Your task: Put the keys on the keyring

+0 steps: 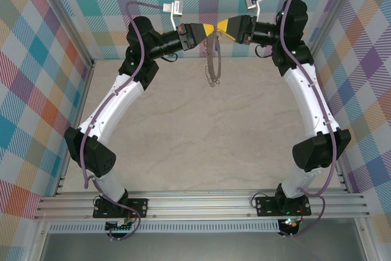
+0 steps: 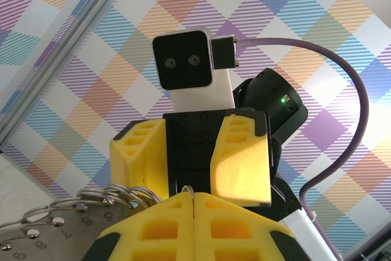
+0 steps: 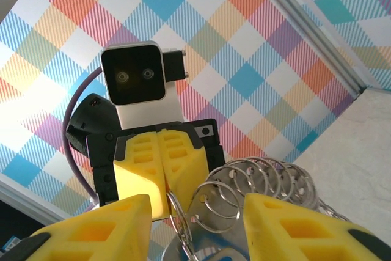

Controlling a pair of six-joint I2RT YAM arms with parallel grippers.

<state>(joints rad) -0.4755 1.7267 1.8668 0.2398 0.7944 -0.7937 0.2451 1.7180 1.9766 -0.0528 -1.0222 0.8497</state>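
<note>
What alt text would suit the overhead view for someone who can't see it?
A silver keyring hung with small loops dangles where the yellow left fingers and right fingers nearly meet. Both white arms arch inward over a beige table.

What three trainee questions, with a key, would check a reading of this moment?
1. True or false: the left claw stands open.
2. Where are both claws? A) tip to tip above the beige table's far side; B) down by their bases; C) at opposite walls.
3. Fill in: small silver ___ show between the right claw's spread yellow fingers.
Key: 1 false, it is shut on the large thin silver metal hoop; 2 A; 3 rings.
</note>
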